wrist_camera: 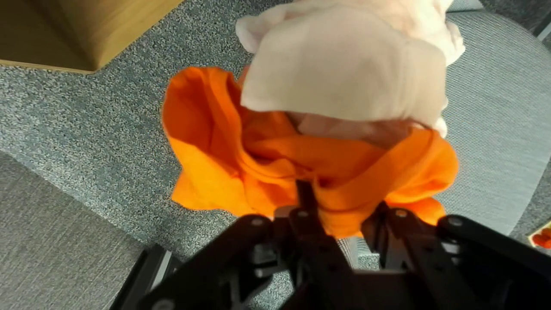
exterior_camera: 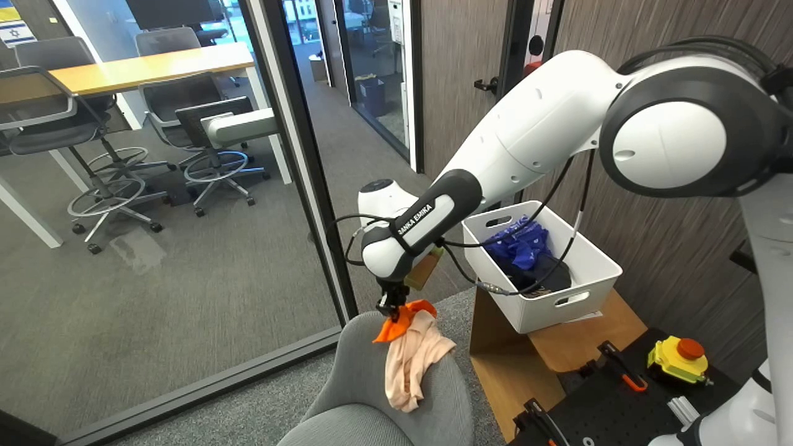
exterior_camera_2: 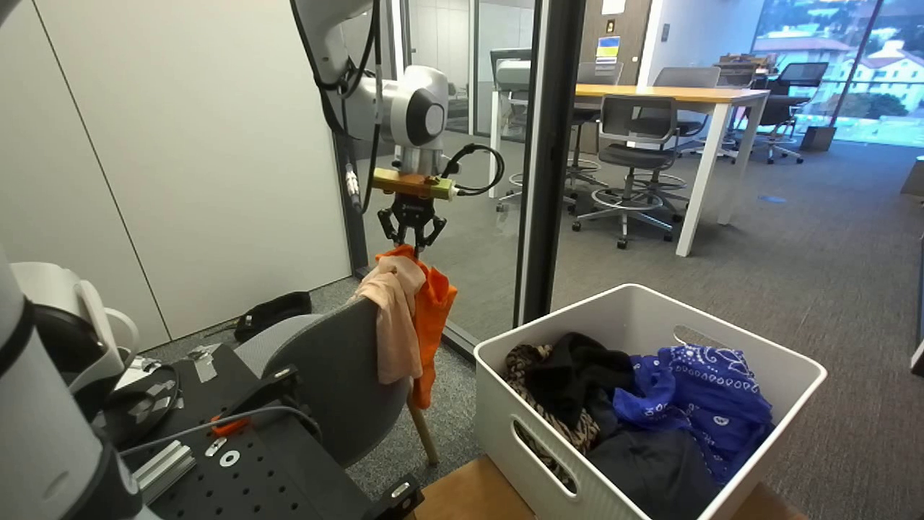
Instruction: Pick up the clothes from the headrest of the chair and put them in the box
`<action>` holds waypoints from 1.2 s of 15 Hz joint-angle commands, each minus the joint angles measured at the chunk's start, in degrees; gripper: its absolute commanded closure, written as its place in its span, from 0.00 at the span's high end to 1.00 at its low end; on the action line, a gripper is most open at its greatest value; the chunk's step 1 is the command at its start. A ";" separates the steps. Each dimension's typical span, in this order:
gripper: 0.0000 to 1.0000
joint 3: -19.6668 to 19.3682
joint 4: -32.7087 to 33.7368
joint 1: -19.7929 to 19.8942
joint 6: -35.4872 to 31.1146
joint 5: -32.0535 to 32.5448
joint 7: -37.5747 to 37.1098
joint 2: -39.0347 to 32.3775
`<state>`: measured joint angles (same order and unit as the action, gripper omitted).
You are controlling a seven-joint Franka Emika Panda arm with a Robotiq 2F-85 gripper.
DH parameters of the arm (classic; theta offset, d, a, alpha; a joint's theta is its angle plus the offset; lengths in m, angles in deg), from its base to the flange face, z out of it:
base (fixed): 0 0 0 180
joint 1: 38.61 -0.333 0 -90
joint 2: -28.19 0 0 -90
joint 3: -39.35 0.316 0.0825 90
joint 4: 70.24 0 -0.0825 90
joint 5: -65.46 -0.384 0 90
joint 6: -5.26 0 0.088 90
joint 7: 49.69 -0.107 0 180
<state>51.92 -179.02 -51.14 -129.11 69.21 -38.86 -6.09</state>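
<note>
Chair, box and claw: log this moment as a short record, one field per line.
Seat: grey chair
Over its backrest: orange cloth and peach cloth, the peach partly over the orange
Claw: at the orange cloth, a fold of it between the jaws; whether firmly gripped, cannot tell
Container: white box on a wooden stand
In it: blue cloth, dark cloth, patterned cloth
Not yet boxed: orange cloth, peach cloth
</note>
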 commanded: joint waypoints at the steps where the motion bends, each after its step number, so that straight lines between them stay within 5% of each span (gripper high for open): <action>1: 0.07 0.10 1.38 0.15 -0.53 -0.62 -0.12 -0.70; 9: 0.07 -1.19 0.93 -0.33 0.90 0.66 -1.79 1.17; 18: 0.08 -8.37 -5.04 -1.29 4.23 7.31 -16.55 13.94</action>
<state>45.78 -180.18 -51.55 -126.40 73.89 -49.65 1.24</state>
